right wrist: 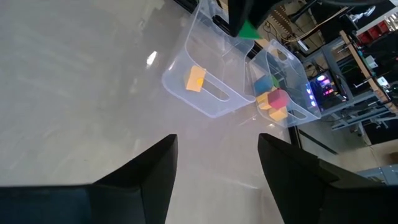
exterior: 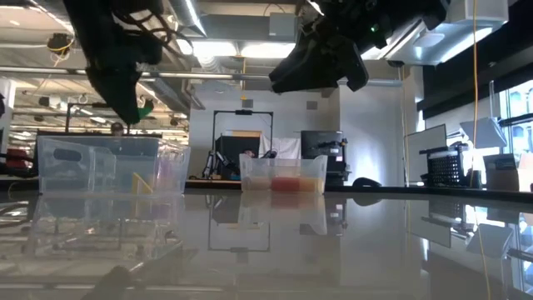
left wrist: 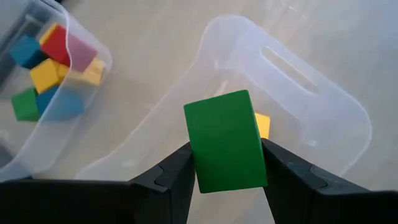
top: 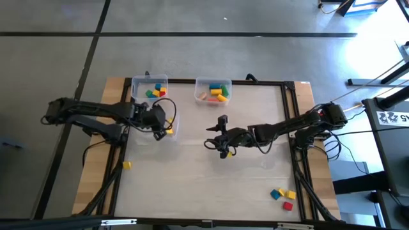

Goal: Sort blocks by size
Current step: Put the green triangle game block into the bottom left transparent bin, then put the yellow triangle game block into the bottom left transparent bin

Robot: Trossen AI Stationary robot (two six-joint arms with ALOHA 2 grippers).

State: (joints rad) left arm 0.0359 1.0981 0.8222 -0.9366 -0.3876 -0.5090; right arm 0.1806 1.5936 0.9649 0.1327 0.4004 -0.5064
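Left tool [left wrist: 225, 163] clamps a green block [left wrist: 225, 142] above the clear bin [left wrist: 323, 99]; released off-centre, it could bounce out. Right tool [right wrist: 216, 163] waits mid-frame, gaping, empty.

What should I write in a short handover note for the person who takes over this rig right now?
Left gripper: shut on a green block, held above the clear bin that has two yellow blocks inside.
Right gripper: open, empty, over mid-table.
Done: mixed blocks lie in two back bins.
Left: release the green block; loose yellow block at the left edge; four blocks at front right.
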